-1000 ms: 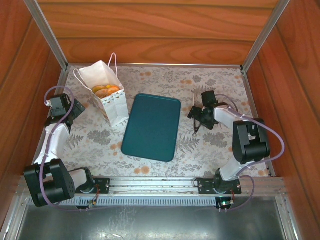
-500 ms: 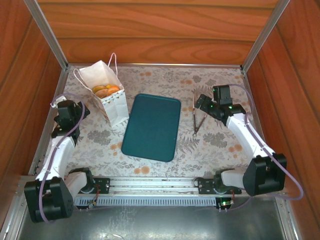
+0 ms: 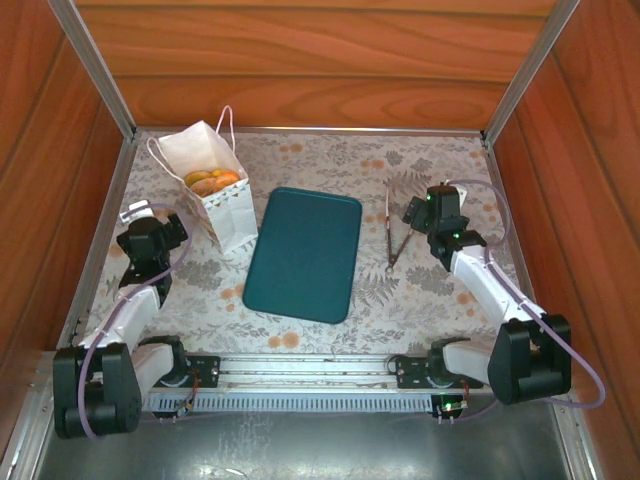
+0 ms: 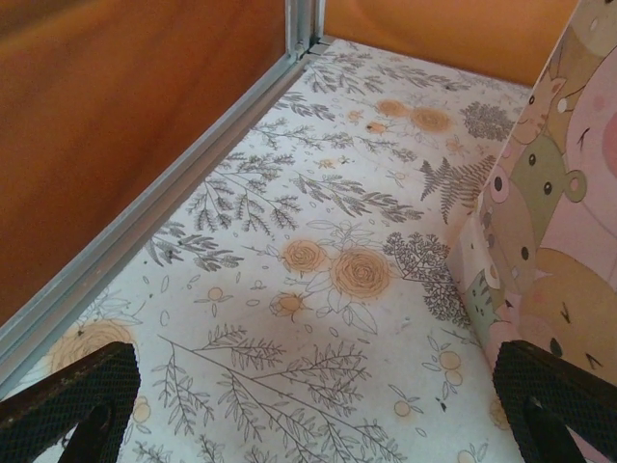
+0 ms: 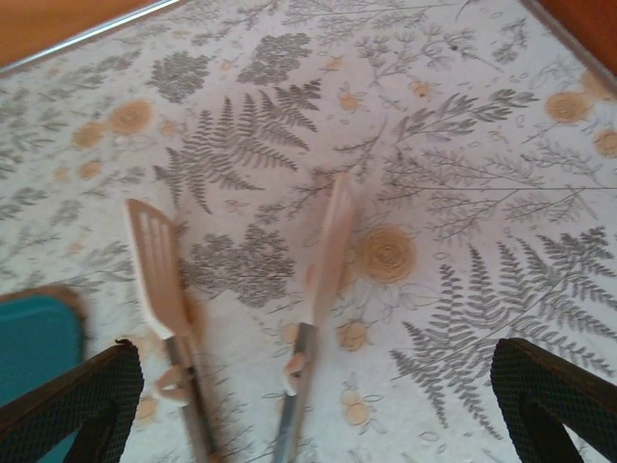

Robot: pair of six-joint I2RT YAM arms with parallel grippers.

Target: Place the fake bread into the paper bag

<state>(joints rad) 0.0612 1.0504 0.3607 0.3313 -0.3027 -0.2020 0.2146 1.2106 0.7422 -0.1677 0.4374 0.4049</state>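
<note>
Left rear: paper bag [image 3: 228, 212] upright; centre: flat tray [image 3: 305, 253]; right: tongs [image 3: 393, 236]; near mat [image 3: 400, 305] passable.

fake bread [image 3: 212, 181] in paper bag [image 3: 232, 215] — upright, tray [image 3: 303, 253] beside

1. Left arm [image 3: 125, 315] and right arm [image 3: 490, 285]: smooth white shells along the links, chunky black housings at every joint.
2. Pale lilac cable [image 3: 575, 340] looping along each arm.
3. Black bases [image 3: 435, 368] on a silver rail [image 3: 300, 368].
4. Small green light [image 3: 431, 198] glowing on the right wrist.
5. Left tool [image 4: 308, 410] and right tool [image 5: 310, 397]: matte black fingers [image 4: 72, 395], finely cross-hatched pads, rounded tips.
</note>
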